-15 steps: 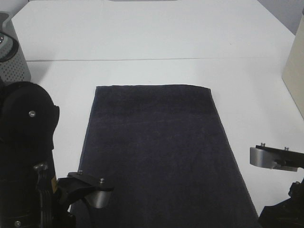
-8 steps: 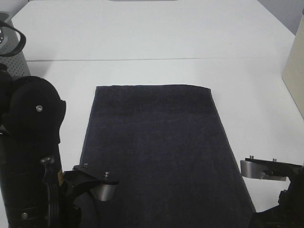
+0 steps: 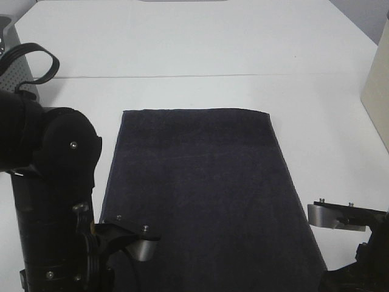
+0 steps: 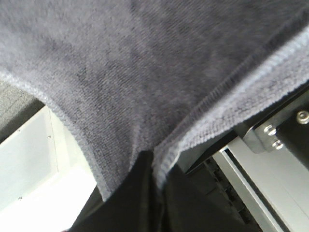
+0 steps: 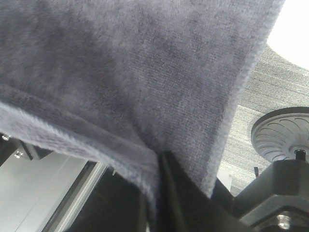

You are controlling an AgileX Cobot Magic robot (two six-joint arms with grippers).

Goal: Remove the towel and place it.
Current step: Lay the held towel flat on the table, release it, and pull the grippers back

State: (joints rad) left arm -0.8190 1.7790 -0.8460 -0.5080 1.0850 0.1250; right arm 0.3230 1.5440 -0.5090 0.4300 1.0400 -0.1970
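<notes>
2 grippers, 1 big dark navy terry towel (image 3: 200, 194) | towel flat on white table top (image 3: 182, 48), mid, from centre to near edge | L gripper (image 4: 155, 166) fingers pinch towel hem, near-left corner | R gripper (image 5: 158, 164) fingers pinch hem, near-right corner | grey holey basket (image 3: 13, 72) by far-left edge

Near end of towel (image 3: 200, 194) below the high view's frame
</notes>
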